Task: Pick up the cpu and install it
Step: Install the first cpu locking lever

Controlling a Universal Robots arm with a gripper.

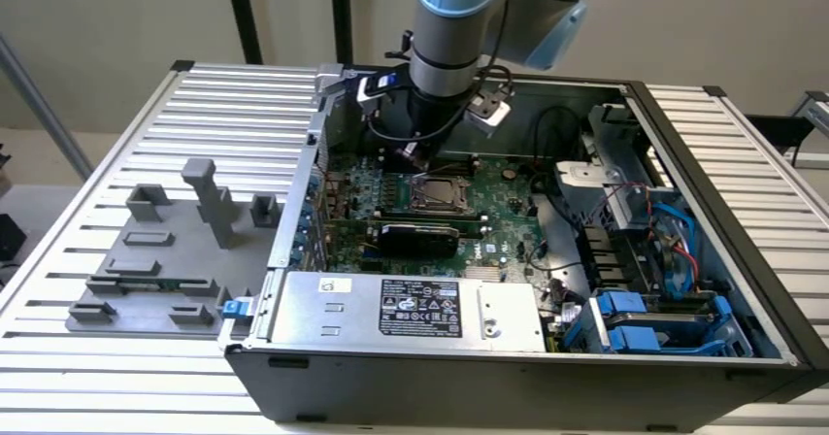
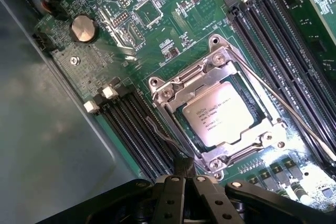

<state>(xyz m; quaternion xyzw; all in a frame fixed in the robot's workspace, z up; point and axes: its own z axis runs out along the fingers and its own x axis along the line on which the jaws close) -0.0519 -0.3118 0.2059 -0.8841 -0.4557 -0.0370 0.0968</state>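
Exterior view: I see the Universal Robots arm (image 1: 453, 27) reaching down into the open computer case (image 1: 700, 289), over the far part of the motherboard (image 1: 499, 197).
Gripper: in the wrist view the gripper (image 2: 184, 169) sits at the edge of the picture, its black fingers pressed together with nothing between them. I read it as fully closed and empty.
Cpu: the cpu (image 2: 223, 114) lies flat inside the socket, silvery top plate up with printed text on it. In the exterior view I find it at (image 1: 434, 191), directly under the tool.
Socket frame: the metal load plate (image 2: 210, 85) is down around the cpu, framing its edges. A thin wire lever (image 2: 286, 111) runs along one side of it.
Gripper to cpu: the closed tips are near the socket's corner. I cannot tell whether they touch the frame.
Memory slots: black slots (image 2: 134, 127) flank the socket on one side, more slots (image 2: 294, 51) on the other.
Coin cell: a round battery (image 2: 84, 28) sits on the board, well apart from the socket.
Power supply: a silver box (image 1: 408, 309) at the near side of the case.
Fixture blocks: grey plastic fixtures (image 1: 162, 260) on the slatted table (image 1: 78, 367), at the exterior view's left, outside the case.
Drive bay: blue brackets (image 1: 635, 323) at the near right of the case.
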